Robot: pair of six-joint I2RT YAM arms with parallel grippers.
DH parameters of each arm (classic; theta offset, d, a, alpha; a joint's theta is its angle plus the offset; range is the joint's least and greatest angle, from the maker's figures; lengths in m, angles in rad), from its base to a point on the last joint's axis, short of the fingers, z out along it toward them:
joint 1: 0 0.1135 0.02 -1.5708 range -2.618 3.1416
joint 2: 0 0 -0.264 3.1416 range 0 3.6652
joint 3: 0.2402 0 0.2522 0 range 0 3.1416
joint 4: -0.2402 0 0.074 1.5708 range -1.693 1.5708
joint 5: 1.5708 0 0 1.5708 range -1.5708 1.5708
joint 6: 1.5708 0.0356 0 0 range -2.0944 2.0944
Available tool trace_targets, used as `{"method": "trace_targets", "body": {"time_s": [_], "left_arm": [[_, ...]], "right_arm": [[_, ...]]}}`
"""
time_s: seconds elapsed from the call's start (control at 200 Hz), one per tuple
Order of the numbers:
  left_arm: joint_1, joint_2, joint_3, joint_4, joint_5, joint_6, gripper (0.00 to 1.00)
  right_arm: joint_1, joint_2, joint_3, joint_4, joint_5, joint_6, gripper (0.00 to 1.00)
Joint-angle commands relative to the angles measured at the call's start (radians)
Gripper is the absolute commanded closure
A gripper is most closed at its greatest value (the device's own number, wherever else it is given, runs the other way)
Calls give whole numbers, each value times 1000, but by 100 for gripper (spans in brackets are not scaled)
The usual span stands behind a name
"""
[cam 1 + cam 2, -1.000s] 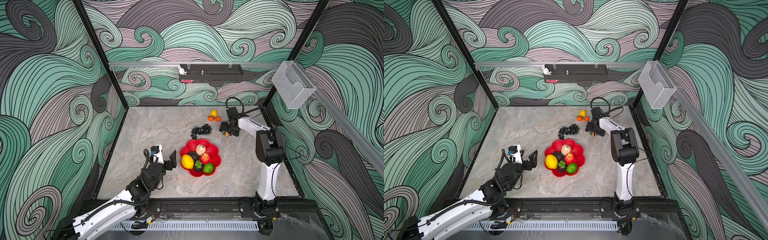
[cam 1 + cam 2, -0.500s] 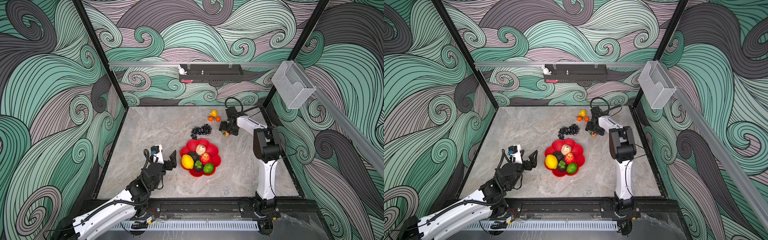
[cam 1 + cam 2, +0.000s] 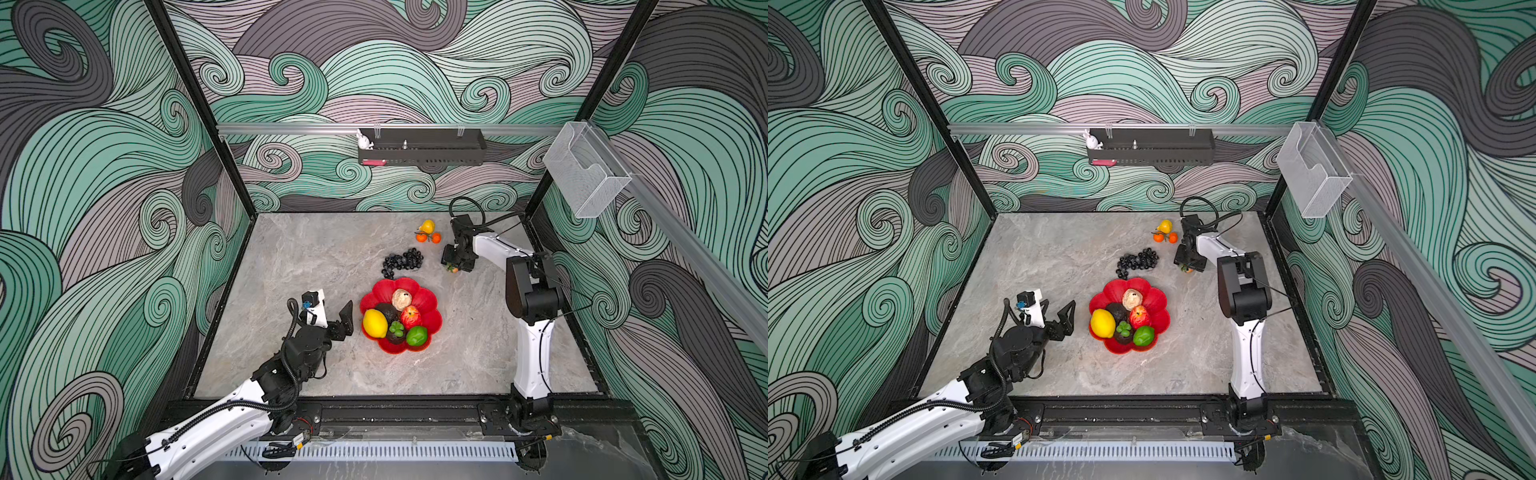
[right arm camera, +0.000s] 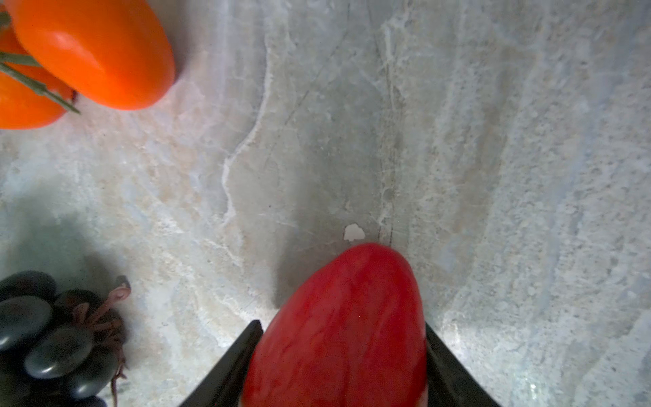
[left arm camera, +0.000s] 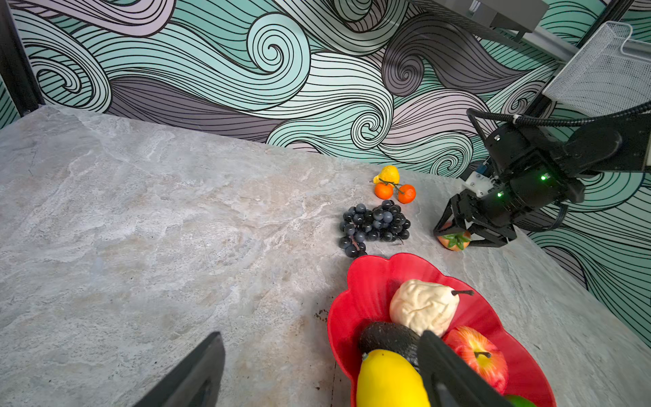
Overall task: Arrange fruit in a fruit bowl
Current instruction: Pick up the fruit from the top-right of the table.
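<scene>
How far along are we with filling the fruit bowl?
Done: six fruits, a lemon among them, sit in the bowl. In hand: the right gripper straddles a red fruit on the table. Remaining: grapes, tangerines, a small yellow fruit. The left gripper is open, empty.

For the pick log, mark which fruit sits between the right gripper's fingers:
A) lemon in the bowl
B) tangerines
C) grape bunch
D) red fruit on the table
D: in the wrist view the red fruit sits between the fingers of the right gripper.
</scene>
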Motion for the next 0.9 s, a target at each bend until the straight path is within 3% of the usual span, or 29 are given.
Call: {"method": "trace_targets", "body": {"time_s": [0.0,0.305,0.545,0.705,0.891], "left_arm": [[11,-4,-1,-6,4,-13,13],[14,76,70,-11,76,6,14],[12,302,330,-168,280,-69,20],[11,451,418,-121,447,-71,28],[5,580,471,-44,556,-51,34]], "right_arm": [[-2,-75,-48,37,-4,17,40],[-2,-328,-282,212,-117,122,43],[18,-610,-551,434,-258,328,46],[86,-749,-669,534,-320,454,47],[234,-861,-757,618,-279,593,47]]}}
